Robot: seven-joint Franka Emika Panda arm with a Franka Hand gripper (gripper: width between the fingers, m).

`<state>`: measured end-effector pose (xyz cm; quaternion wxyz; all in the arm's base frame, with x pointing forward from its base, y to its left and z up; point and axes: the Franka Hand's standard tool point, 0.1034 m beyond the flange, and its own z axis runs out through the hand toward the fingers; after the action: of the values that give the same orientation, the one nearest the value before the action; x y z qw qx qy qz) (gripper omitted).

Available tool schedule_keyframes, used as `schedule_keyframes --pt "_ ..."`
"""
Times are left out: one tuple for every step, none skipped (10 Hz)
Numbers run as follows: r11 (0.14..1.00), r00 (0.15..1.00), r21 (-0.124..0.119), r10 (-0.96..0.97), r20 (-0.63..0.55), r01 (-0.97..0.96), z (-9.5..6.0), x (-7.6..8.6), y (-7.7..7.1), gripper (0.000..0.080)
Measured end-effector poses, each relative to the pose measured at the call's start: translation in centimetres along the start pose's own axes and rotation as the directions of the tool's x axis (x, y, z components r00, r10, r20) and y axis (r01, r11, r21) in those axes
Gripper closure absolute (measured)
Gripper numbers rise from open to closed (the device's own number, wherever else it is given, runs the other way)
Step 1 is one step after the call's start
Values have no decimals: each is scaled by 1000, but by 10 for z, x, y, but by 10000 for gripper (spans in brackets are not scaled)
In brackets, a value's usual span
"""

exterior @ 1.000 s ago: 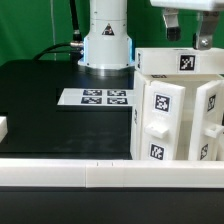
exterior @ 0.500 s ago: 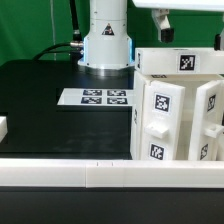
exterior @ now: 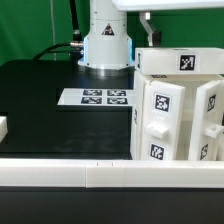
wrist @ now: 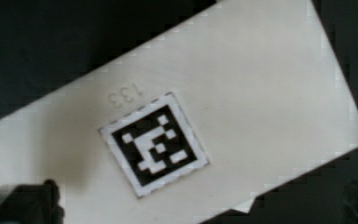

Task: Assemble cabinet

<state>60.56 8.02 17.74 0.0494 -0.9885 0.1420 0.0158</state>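
Observation:
The white cabinet (exterior: 178, 110) stands on the black table at the exterior view's right. It has a tagged top face and tagged doors standing ajar at its front. My gripper (exterior: 186, 22) hangs just above the cabinet's top and holds nothing. One dark finger (exterior: 148, 24) shows at the frame's top edge; the other is cut off. The wrist view looks straight down on the cabinet's top face (wrist: 247, 80) and its square tag (wrist: 158, 150). One fingertip (wrist: 16, 205) shows beside the tag, touching nothing.
The marker board (exterior: 97, 97) lies flat in front of the arm's white base (exterior: 105, 42). A white rail (exterior: 100, 178) runs along the table's near edge. A small white piece (exterior: 3, 128) sits at the exterior view's far left.
My gripper has turned, so less of it shows at the top edge. The cabinet has not moved.

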Motion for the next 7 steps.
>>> schedule_keyframes --pt "973 973 -1 -231 -2 231 -1 2 2 2" --pt "960 960 0 -279 -1 279 0 1 1 2" --pt "917 917 0 -398 -1 398 0 1 0 2" --pt "814 814 -3 -581 8 581 -1 0 -2 2" --pt "798 798 -2 -603 12 603 -1 -1 -1 2" --pt "710 711 -15 -703 27 704 0 -2 -1 2" --pt "605 605 -13 -796 29 796 0 -1 1 2"
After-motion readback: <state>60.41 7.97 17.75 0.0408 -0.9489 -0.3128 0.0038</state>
